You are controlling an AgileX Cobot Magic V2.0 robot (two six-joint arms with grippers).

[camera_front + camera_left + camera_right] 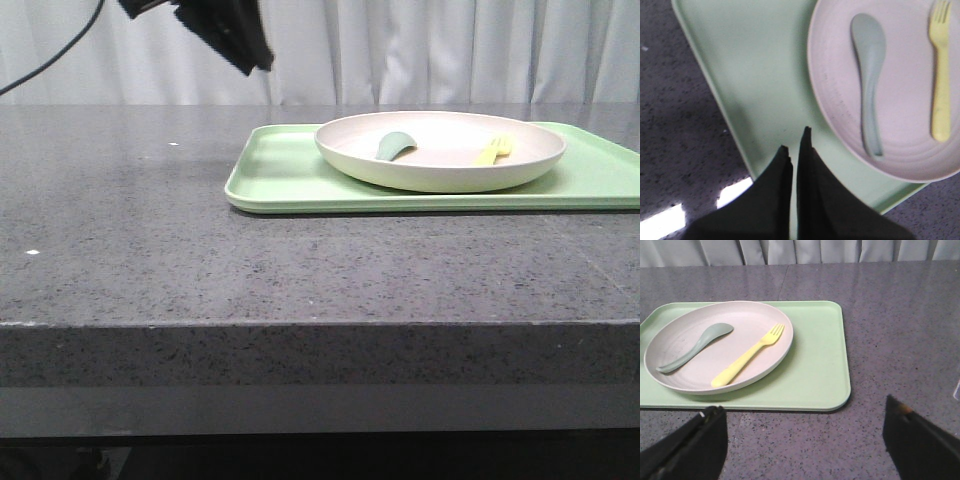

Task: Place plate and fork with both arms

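Black fingers of your right gripper point(805, 440) frame the bottom corners of the right wrist view, spread wide with nothing between them. Past them, beyond a strip of grey stone table point(900, 340), you meet the green tray point(820, 365), and on it the plate point(765, 315), left of centre in that frame. The fork point(747, 356) lies inside the plate, nearer its right-hand side, its long axis slanting from handle end at lower left to tines at upper right. So the fork lies ahead and to the left of the open claw, handle end closest.

Your left gripper point(796, 142) hangs over the bare tray with its tips drawn almost together, holding nothing. From there the spoon point(869, 75) comes first; the fork sits at the far right edge of that frame, beyond it.

I judge the right arm better placed for the fork; the left has the plate's near rim close by.
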